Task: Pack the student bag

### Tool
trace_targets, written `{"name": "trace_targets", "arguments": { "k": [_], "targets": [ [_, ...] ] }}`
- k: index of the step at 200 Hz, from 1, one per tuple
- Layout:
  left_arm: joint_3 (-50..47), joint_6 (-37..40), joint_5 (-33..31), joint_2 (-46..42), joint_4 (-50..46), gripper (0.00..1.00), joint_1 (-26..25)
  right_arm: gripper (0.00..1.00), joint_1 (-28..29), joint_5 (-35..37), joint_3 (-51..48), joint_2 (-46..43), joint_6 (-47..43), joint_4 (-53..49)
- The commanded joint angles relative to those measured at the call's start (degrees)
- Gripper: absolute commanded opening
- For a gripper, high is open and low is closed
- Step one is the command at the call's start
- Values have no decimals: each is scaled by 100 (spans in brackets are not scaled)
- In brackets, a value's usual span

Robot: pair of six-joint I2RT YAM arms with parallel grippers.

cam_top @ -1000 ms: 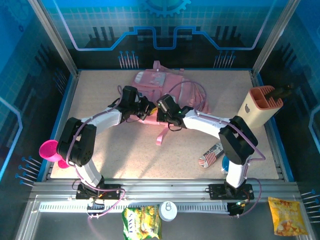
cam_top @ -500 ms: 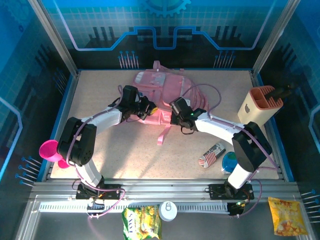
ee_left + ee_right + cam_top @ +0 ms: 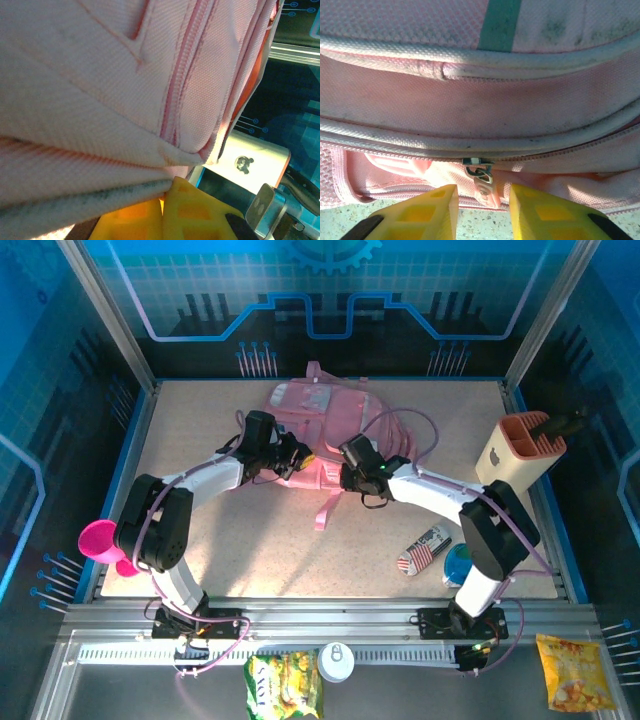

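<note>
1. The student bag [image 3: 322,405] is lying flat on the table [image 3: 200,540], in the far middle part, and I am seeing both arms reaching to its near edge
2. One pink strap [image 3: 324,510] of the bag is trailing on the table toward the arm bases
3. The left hand [image 3: 297,458] is sitting at the near left edge of the bag. In the left wrist view its yellow fingers [image 3: 195,215] are pressing together, and a fold of the bag's pink fabric [image 3: 100,100] with a greyish piped edge is running into their tips, so this hand is closing on the bag
4. The right hand [image 3: 340,472] is standing just beside the left one, at the near edge of the bag
5. In the right wrist view the right hand [image 3: 482,192] is holding its two fingers partly apart. The zip pull [image 3: 481,177] is hanging in the gap between them, and neither finger is touching it, so this hand is gripping nothing
6. The beige-and-orange pen holder [image 3: 520,452] is standing at the right side of the table, well apart from the bag
7. A pink cup [image 3: 97,540] is sitting at the left edge of the table, near the elbow of the left arm
</note>
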Motion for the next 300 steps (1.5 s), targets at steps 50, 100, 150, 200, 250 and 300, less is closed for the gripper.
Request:
{"name": "trace_targets", "arguments": {
  "k": [50, 100, 150, 200, 250, 300],
  "targets": [
    [350, 216, 129, 48, 64, 0, 51, 27, -128, 120, 528, 526, -297, -227],
    [343, 263, 95, 49, -3, 0, 92, 10, -146, 294, 520, 523, -368, -372],
    [255, 404, 45, 49, -65, 0, 329, 6, -240, 1110, 46, -59, -540, -604],
    [197, 523, 18, 0, -140, 4, 553, 0, -305, 1167, 153, -185, -1010, -599],
    [-226, 701, -230, -542, -408, 32, 893, 0, 44, 492, 859, 129, -1839, -139],
    [-841, 323, -303, -1144, -216, 51, 1000, 0, 534, -173, 1770, 711, -2164, -74]
  ]
}}
